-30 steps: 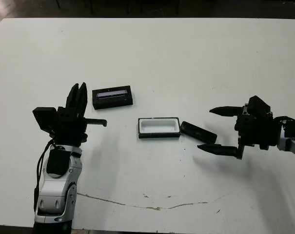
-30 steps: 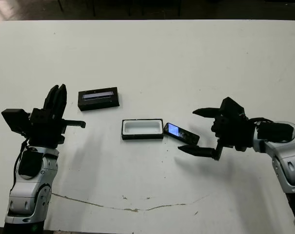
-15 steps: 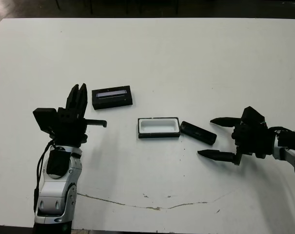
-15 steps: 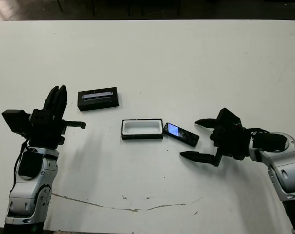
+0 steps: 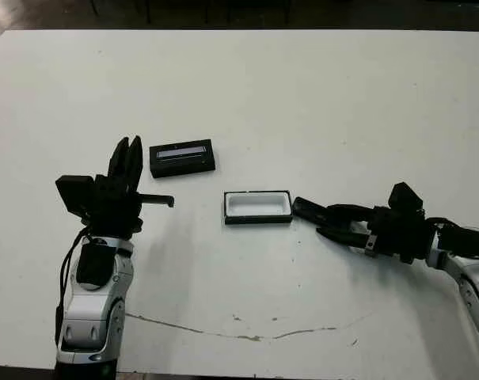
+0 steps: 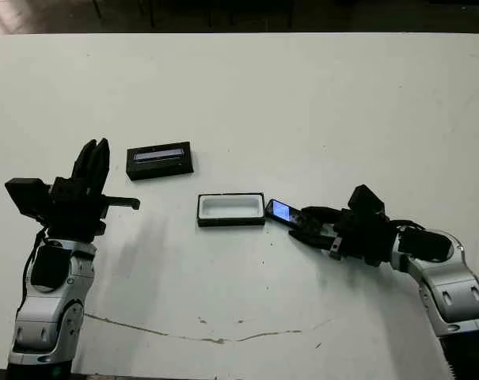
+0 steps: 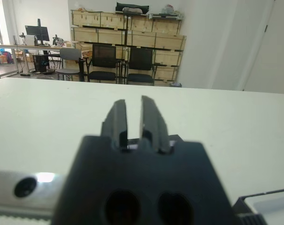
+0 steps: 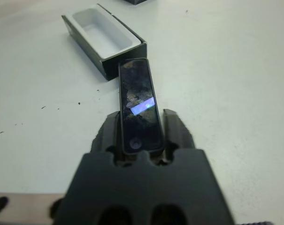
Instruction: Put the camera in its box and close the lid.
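Right gripper (image 8: 141, 136) low over white table (image 5: 318, 95), two black fingers (image 8: 177, 131) flanking rear end of camera (image 8: 139, 105), closing on it. Camera lies flat on table, far end just beside right short side of box (image 5: 257, 207), blue glint on top. Box open, white lining showing, empty. Lid (image 5: 182, 157) on table left of box, apart from it, pale stripe up. Left gripper (image 5: 127, 162) raised near lid, fingers nearly together, grasping nothing.

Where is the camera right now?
In the head views the camera lies on the table just right of the open box, its near end between the fingers of the right tool. The lid sits farther left.
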### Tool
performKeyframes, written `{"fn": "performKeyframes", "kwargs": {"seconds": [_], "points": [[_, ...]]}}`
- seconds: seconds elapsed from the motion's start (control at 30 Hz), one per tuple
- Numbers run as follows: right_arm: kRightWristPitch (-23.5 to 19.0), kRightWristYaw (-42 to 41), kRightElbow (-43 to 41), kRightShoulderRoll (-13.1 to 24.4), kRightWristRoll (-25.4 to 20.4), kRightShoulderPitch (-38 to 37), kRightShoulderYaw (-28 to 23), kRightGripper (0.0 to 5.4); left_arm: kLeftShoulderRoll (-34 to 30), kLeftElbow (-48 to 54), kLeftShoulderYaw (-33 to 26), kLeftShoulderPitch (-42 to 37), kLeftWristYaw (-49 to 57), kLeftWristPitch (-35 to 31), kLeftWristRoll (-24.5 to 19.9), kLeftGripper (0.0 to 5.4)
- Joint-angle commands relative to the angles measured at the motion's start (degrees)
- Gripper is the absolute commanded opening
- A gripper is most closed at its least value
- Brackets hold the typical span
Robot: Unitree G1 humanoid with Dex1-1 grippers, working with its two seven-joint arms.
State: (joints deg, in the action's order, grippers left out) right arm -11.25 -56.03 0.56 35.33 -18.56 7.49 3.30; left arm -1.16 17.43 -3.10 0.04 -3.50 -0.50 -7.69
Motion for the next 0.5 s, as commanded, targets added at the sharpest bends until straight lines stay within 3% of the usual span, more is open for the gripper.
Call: {"fn": "performKeyframes", "kwargs": {"seconds": [0.03,0.2,0.5], "points": [[0.0,-0.4,2.1,-0.3,0.7,-0.7,0.2,0.46,-0.1,-0.8,-0.1,0.9,0.2,-0.4,0.2,0.0],[0.9,-0.9,1.6,1.1,2.0,0.6,0.4,0.25,0.0,-0.7,-0.2,0.8,0.3,-0.7,0.0,0.0],[-6.7,-0.2,2.2,2.5,-2.2,9.0,-5.2,0.21,-0.3,-0.7,-0.2,0.6,0.4,-0.7,0.5,0.0]]}}
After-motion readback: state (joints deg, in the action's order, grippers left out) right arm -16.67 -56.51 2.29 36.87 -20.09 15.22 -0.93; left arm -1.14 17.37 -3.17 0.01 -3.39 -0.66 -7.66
